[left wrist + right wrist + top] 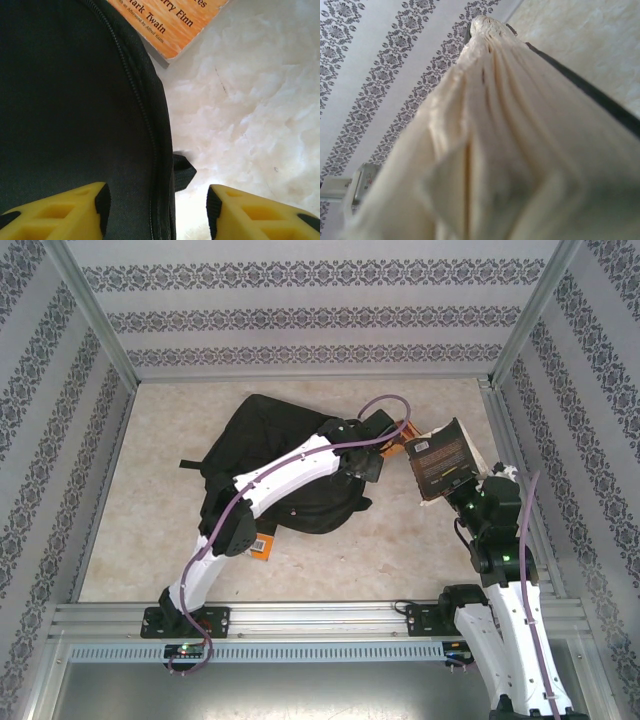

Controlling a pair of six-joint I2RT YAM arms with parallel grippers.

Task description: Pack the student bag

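Observation:
The student bag (270,455), a large black backpack, lies flat in the middle of the table. My left gripper (368,462) hangs over its right edge. In the left wrist view my left gripper (157,205) is open, its yellow fingers (75,210) apart on either side of the student bag's zippered edge (145,115); a short strap tab (184,170) pokes out there. My right gripper (462,490) is shut on a dark-covered book (443,455), holding it tilted above the table to the right of the bag. Its cream page edges (490,125) face the right wrist camera.
An orange paperback (170,20) by Mark Twain lies on the table by the bag's top right corner (400,432). Another orange item (263,543) peeks out under the bag's near edge. Patterned walls close in the table on three sides; a metal rail (320,615) runs along the front.

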